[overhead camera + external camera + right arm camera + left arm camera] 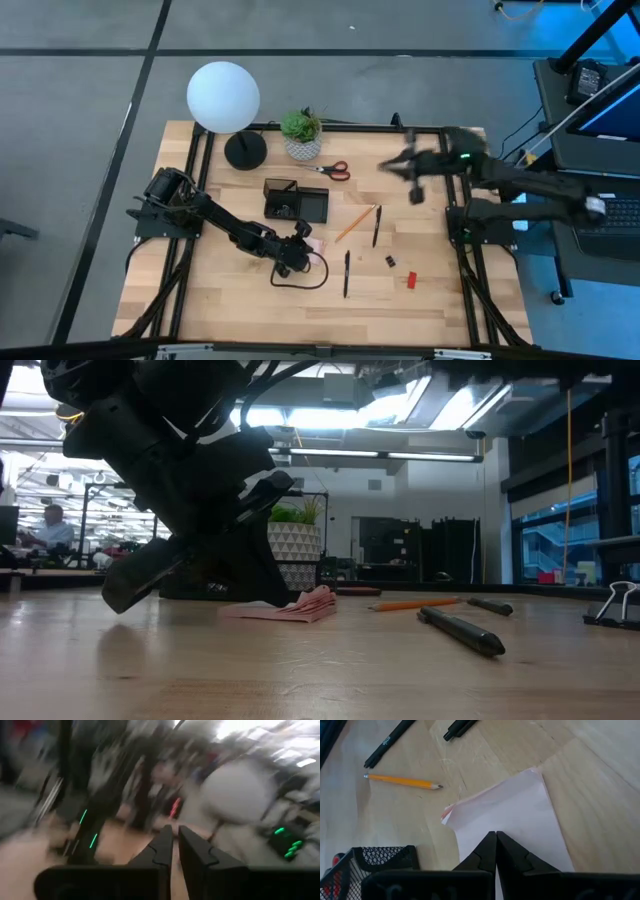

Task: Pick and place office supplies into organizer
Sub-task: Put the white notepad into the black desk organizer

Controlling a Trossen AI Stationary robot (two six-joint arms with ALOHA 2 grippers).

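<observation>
The pink sticky-note pad [316,243] lies flat on the wood, its curled edge [318,600] slightly raised. My left gripper [496,835] is shut and points down over the pad [520,815], just in front of the black mesh organizer [295,202]. Loose on the table are the orange pencil [350,222], two black pens [376,225] [346,272], the red-handled scissors [335,170], small black clips [390,261] and a red block [411,279]. My right gripper [175,840] is shut and empty; in the high view it shows blurred, high over the table's far right [415,175]. My left gripper comes at the pad from above, slanting, with its shut fingertips [490,842] over the top sheet [515,827] near the middle. The pad stays flat on the table. I cannot tell whether the tips touch the paper or hover just above it.
A potted plant [301,135] and a lamp with a white globe [224,97] and a round black base [245,150] stand at the far edge. A black cable loop [300,275] lies near my left gripper. Bare wood shows at the near edge [250,310].
</observation>
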